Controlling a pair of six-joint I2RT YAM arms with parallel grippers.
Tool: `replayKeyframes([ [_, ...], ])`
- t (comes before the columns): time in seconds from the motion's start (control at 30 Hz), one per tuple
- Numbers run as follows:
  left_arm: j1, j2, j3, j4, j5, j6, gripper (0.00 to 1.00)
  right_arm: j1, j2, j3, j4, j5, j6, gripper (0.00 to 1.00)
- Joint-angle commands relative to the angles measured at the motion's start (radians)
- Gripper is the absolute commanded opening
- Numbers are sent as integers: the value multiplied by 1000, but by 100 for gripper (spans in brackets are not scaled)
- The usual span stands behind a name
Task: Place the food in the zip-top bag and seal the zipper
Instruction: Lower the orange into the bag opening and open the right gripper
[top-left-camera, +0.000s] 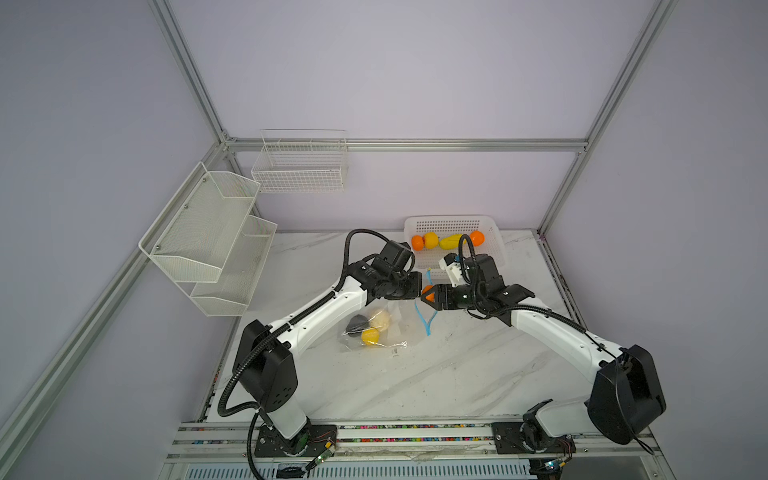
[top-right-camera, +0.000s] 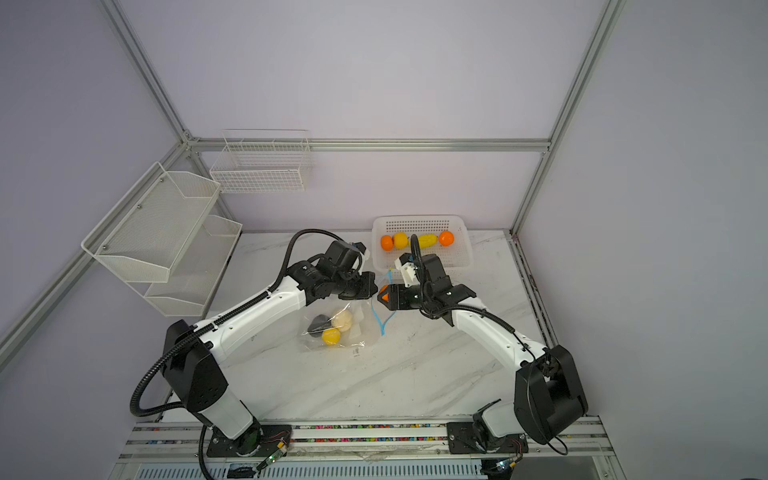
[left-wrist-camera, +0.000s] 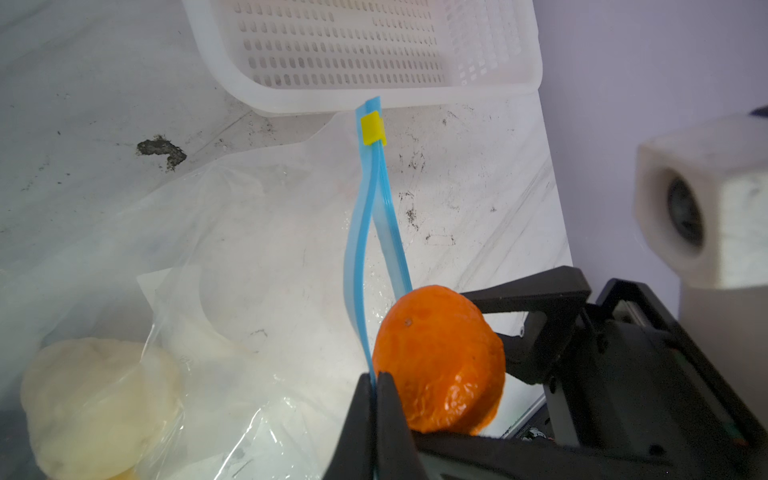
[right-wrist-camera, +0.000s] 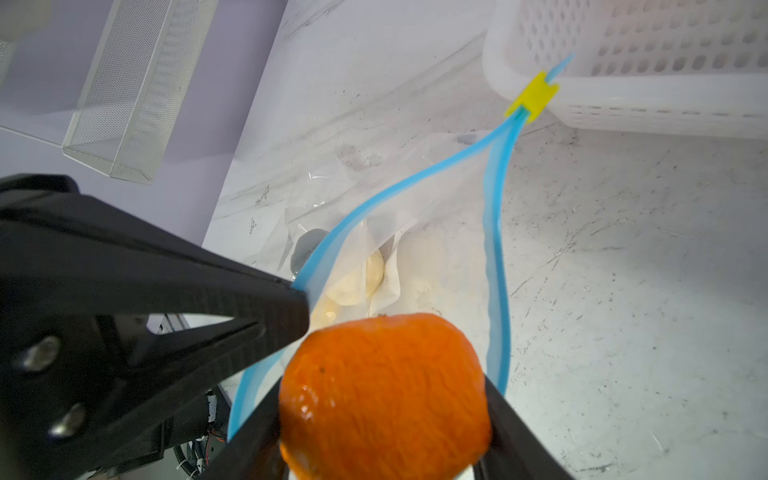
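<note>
Here the orange ball (right-wrist-camera: 384, 395) sits squeezed between the jaws of the right tool (top-left-camera: 431, 296), right at the mouth of the zip-top bag (left-wrist-camera: 249, 249). The two lips of the light-blue zipper (right-wrist-camera: 494, 249) pass on either side of it. Whether it has crossed them I cannot tell. The left tool (left-wrist-camera: 376, 392) is clamped tight on one lip, lifting it so the mouth gapes toward the right arm.

The zipper's long axis runs from the white perforated basket (left-wrist-camera: 374, 50) toward the near side of the table (top-left-camera: 415, 374). Its yellow slider (right-wrist-camera: 532, 96) is parked at the basket end, leaving the strip parted. From the right tool the bag's inside lies straight ahead, toward the left arm. I judge the coming push must run across the zipper, not along it, and the right arm is the one placed for it.

Deep in the bag lie a cream bulb (top-left-camera: 381, 320), a dark lump (top-left-camera: 357, 324) and a yellow fruit (top-left-camera: 370, 336). Two orange balls (top-left-camera: 417, 242) (top-left-camera: 476, 238) and two yellow fruits (top-left-camera: 431, 240) (top-left-camera: 451, 241) wait in the basket.

The bag's white label (top-left-camera: 395, 330) shows no readable writing, and a small dark print at its corner is too small to read.
</note>
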Motion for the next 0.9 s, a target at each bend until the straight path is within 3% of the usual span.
replayKeyframes([
  [0.0, -5, -32, 12, 42, 3, -5, 0, 10, 5, -9, 10, -2, 0, 57],
  [0.87, -6, -32, 8, 43, -5, -6, 0, 19, 4, -7, 10, 9, -4, 72],
])
